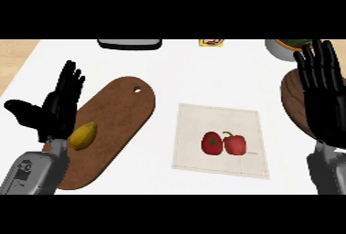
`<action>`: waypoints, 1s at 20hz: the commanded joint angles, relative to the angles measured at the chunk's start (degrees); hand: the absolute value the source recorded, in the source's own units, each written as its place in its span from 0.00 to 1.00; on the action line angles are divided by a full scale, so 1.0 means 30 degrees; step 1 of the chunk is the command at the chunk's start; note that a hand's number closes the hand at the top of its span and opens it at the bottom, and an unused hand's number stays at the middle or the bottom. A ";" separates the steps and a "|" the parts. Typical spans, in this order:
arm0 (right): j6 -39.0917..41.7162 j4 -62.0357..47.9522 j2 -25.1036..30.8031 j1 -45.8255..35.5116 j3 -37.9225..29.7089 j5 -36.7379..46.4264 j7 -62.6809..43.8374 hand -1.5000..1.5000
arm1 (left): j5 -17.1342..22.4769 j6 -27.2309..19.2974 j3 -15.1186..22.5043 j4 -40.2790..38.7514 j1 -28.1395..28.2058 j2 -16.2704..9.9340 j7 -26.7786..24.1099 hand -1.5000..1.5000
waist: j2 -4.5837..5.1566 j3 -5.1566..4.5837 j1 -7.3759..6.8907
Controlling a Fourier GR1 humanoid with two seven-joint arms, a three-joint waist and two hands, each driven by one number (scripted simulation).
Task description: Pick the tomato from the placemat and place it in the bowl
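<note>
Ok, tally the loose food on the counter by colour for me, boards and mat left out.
Red: 2, the tomato and the pepper, side by side on the placemat.
Yellow: 1, the lemon on the cutting board.
Total: 3.

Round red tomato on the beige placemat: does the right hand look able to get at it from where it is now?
Probably yes. The open right hand has bare white counter between it and the round red tomato; only the red bell pepper touching its right side crowds that approach.
</note>
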State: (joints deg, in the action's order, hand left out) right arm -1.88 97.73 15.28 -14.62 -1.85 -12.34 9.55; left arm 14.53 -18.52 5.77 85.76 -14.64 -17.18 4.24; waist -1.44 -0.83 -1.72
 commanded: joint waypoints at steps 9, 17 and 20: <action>-1.0406 -0.2666 -0.2968 0.5442 0.1455 0.9417 -0.4321 1.00 | -0.0823 0.4216 0.4248 0.1032 0.0837 -0.0285 -0.0490 0.50 | 0.0637 0.0168 0.1194; -1.3032 -0.5030 -0.3794 0.4466 0.5779 1.7569 -0.8952 0.00 | -0.1065 0.5036 0.4875 0.0875 0.1198 0.0074 -0.0867 0.50 | 0.0550 0.0191 0.0446; -0.9726 -0.4222 -0.2753 0.3611 0.6022 1.9647 -1.3228 0.00 | -0.0801 0.5284 0.4636 0.0712 0.1199 0.0031 -0.0878 0.50 | 0.0502 0.0156 0.0561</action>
State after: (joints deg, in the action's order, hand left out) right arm -37.14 86.01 4.72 -1.14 14.35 37.59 -18.51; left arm 11.90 -3.55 19.60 89.37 -10.47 -17.65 1.81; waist 0.03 -0.29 -0.15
